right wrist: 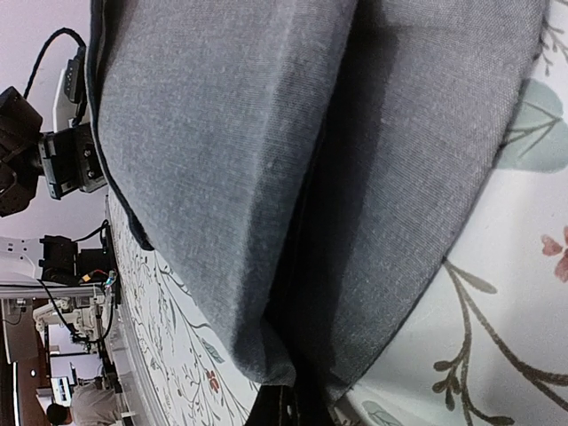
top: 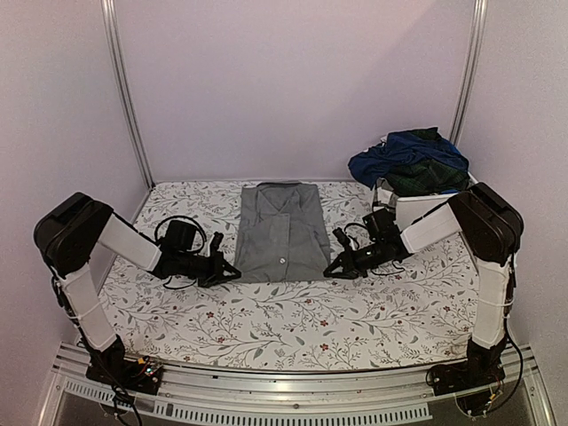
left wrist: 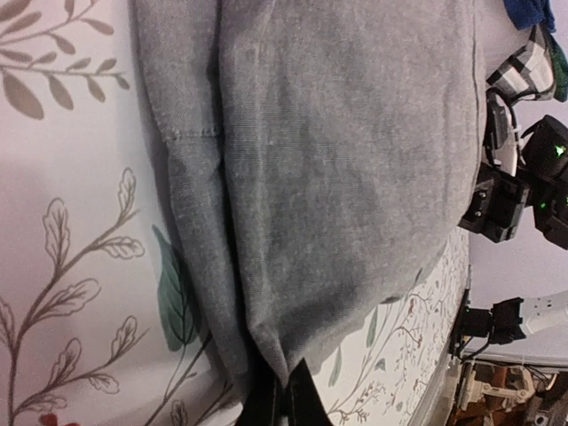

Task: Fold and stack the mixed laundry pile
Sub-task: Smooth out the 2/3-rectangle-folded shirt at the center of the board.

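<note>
While clamped, both jaws pinch the grey shirt (top: 282,232).

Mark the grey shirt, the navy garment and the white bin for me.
grey shirt (top: 282,232): top external view, middle of its folded front.
navy garment (top: 383,164): top external view, left side of the heap.
white bin (top: 410,202): top external view, its front wall below the clothes.

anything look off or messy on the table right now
Nothing damaged or spilled. The grey shirt lies flat and squarely folded, the left gripper and right gripper each pinching a near corner. Only untidy spot: the navy garment and dark green plaid garment heaped on the white bin, drooping over its rim.
</note>
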`<state>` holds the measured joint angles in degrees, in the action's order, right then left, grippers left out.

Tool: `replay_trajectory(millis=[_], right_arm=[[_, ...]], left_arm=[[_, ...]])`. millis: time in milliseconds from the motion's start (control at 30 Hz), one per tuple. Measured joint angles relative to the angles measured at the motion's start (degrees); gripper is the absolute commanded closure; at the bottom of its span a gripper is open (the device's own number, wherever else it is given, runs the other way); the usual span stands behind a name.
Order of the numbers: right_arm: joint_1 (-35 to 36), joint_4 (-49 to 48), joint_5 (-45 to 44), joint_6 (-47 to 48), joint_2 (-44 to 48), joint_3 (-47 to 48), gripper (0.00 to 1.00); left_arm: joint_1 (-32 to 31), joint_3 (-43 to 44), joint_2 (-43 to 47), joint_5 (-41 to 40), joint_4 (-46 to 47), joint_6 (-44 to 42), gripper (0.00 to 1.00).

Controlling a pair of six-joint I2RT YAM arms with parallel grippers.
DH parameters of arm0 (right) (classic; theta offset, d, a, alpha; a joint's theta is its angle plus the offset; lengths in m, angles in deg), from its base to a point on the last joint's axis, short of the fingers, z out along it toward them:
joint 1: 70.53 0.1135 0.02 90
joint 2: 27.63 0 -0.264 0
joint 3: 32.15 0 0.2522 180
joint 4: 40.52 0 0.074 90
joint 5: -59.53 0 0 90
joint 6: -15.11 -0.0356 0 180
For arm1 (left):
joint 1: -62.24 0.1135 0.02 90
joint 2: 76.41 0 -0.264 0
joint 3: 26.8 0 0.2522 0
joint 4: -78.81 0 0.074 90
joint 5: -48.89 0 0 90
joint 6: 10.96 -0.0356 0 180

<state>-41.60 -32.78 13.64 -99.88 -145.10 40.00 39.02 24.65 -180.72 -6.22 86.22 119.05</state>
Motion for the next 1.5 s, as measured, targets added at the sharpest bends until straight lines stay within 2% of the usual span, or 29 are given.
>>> replay_trajectory(millis=[333,367,433,467,533,600,667,800,900,1000,1100,1300,1433,1500], right_arm=[[0.3,0.4,-0.7,0.4,2.4,-1.6,1.00],[0.4,0.7,-0.9,0.4,3.9,-2.5,0.92],[0.8,1.2,-0.8,0.4,6.4,-4.1,0.58],[0.8,2.3,-1.0,0.2,7.7,-4.6,0.48],[0.2,4.8,-1.1,0.6,9.4,-5.3,0.39],[-0.2,7.0,-2.2,1.6,10.0,-5.3,0.37],[-0.6,10.2,-3.9,2.8,11.2,-5.0,0.37],[-0.9,12.8,-6.0,4.7,13.7,-1.0,0.44],[-0.3,10.7,-4.5,4.6,14.1,4.2,0.48],[1.6,6.4,-1.2,2.8,12.7,9.7,0.52],[4.5,1.8,1.4,0.4,8.9,13.8,0.54],[7.8,-2.8,4.5,-2.8,-3.4,18.3,0.59],[6.9,-4.7,4.5,-4.0,-12.7,20.0,0.63],[5.5,-7.7,6.5,-4.7,-14.3,19.5,0.63]], left_arm=[[-0.3,-0.4,2.7,-0.4,-3.1,0.5,0.98],[-0.6,-0.4,4.7,-0.8,-4.9,0.5,0.86],[-0.9,-0.4,7.8,-1.4,-7.0,0.4,0.60],[-1.0,-0.5,9.7,-2.3,-8.3,0.2,0.52],[-0.7,-0.5,12.9,-4.5,-10.8,-0.4,0.42],[-0.4,-0.5,15.2,-6.7,-13.5,-1.6,0.32],[-0.3,0.1,17.0,-9.1,-16.7,-3.4,0.29],[-0.3,3.8,19.1,-11.1,-19.8,-6.9,0.33],[-1.0,8.2,17.6,-8.8,-17.8,-8.6,0.46],[-2.9,12.8,12.2,-3.9,-12.1,-8.9,0.59],[-4.5,14.3,6.3,0.2,-7.3,-7.9,0.66],[-5.6,15.6,-5.9,4.5,-2.3,-5.7,0.67],[-5.0,16.4,-10.9,4.5,0.1,-4.1,0.66],[-4.5,15.5,-12.1,4.5,1.9,-3.2,0.63]])
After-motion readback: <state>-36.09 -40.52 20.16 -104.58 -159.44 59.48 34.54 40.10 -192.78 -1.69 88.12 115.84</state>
